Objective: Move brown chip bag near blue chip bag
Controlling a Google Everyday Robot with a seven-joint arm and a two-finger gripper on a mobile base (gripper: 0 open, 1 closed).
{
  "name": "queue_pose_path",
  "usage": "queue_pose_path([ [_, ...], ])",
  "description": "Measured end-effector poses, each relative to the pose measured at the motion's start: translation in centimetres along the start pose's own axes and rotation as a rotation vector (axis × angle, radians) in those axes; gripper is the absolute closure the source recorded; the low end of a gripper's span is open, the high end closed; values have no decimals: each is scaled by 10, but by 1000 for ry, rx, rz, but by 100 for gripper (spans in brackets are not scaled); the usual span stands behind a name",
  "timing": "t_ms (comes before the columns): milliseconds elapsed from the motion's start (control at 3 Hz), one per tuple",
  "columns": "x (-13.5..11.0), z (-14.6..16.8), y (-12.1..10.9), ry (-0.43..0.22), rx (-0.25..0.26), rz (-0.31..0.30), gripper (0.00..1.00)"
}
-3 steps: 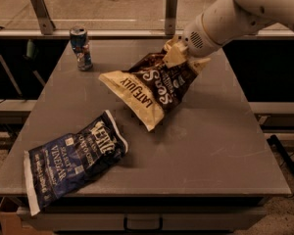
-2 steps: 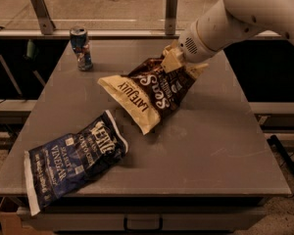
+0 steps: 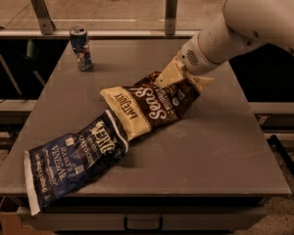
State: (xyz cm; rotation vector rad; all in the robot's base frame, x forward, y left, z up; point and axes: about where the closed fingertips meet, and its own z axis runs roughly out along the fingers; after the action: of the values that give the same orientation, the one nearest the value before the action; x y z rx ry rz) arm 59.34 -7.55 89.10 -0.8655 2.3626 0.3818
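A white robot arm (image 3: 245,28) reaches in from the upper right over a grey counter (image 3: 210,151). Its pincer (image 3: 172,76) is letting go of the raised far end of the brown chip bag (image 3: 157,106). That bag slants across the middle of the counter, and its cream near end touches the upper corner of the blue chip bag (image 3: 73,158). The blue bag lies flat at the front left, with its white edge strip hanging just over the counter's edge. A blue soda can (image 3: 81,48) stands upright near the far left corner, well apart from both bags. Behind the counter, two metal posts (image 3: 40,9) rise from a rail against a tan floor. A drawer handle (image 3: 143,223) shows below the front edge.
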Motion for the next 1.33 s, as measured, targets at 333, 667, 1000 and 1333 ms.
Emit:
queue_pose_path([
  [333, 13, -2, -1, 9, 8, 27, 0],
  [667, 21, -9, -6, 9, 28, 44, 0],
  [1000, 24, -33, -19, -67, 72, 34, 0],
  [1333, 23, -87, -53, -232, 134, 33, 0],
])
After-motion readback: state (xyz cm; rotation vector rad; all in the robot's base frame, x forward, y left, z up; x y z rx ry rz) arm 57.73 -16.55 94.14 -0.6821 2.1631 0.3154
